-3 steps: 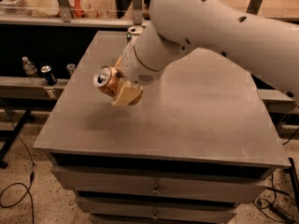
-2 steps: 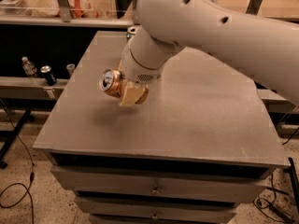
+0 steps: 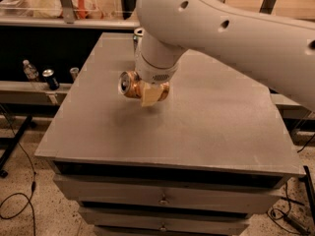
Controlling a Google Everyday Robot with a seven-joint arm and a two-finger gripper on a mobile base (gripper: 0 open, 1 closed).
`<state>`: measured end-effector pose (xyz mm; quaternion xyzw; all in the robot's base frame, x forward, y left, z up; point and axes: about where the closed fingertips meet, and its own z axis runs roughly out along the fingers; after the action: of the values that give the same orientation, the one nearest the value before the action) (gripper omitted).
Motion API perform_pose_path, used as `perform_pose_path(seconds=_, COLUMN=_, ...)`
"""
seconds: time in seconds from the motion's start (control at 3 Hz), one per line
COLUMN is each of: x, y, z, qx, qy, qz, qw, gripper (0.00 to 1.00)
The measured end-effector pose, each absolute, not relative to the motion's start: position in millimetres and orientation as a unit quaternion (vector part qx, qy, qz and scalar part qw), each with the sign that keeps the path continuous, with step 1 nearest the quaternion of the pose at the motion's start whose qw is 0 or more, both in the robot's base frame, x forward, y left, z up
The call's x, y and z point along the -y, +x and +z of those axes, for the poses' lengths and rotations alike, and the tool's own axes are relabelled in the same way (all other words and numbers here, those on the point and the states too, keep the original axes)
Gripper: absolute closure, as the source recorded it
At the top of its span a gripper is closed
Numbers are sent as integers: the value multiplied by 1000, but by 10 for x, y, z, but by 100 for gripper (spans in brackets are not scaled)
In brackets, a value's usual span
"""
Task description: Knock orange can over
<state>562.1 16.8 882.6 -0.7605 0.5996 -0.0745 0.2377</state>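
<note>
The orange can (image 3: 130, 85) lies on its side in the air, its silver top facing left, a little above the grey table (image 3: 206, 132). My gripper (image 3: 147, 93) sits at the end of the big white arm (image 3: 221, 28) and is shut on the can, with a tan finger (image 3: 150, 96) across its body. A faint shadow lies on the table below the can.
A second can (image 3: 138, 33) stands at the table's far edge, mostly hidden behind the arm. A low shelf at left holds a water bottle (image 3: 30, 70), a dark can (image 3: 49, 79) and a small can (image 3: 74, 73). Drawers sit under the table top; cables lie on the floor.
The arm has moved to the right over the table, carrying the can with it. The can stays on its side in the grip.
</note>
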Motion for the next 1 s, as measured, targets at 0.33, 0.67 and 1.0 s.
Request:
perform_pose_path(seconds=0.33, x=-157, y=5514, z=8870, qx=-554, qy=-791, qz=-113, qw=232, gripper=100)
perform_pose_path(seconds=0.67, x=-262, y=5338, z=8890, qx=-497, qy=-828, qz=-140, qw=220, gripper=100)
perform_pose_path(seconds=1.0, x=-464, y=5165, z=8844, qx=-441, qy=-863, qz=-140, qw=202, gripper=100)
